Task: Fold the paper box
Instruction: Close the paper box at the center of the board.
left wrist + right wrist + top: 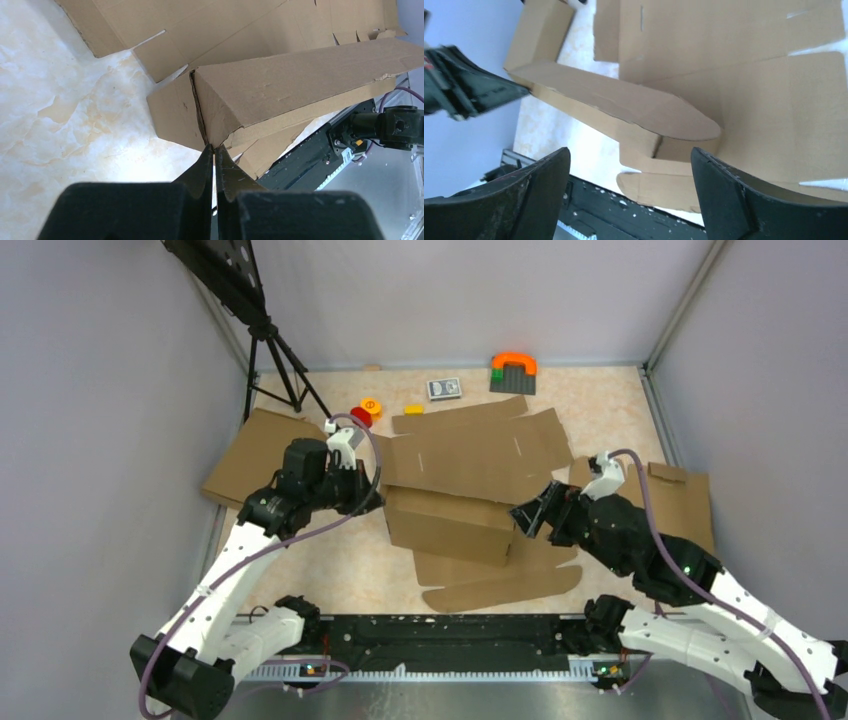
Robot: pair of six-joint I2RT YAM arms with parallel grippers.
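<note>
Right gripper (pixel 630 152) gapes wide, holding nothing, with the raised wall's rounded end just ahead, between its fingers. Left gripper (pixel 214 152) is pinched closed, tips against the wall's opposite lower corner; whether it grips anything, can't tell. The paper box (pixel 470 465) lies between the 2 grippers, wall running left to right, brown creased flaps spread flat beyond.
</note>
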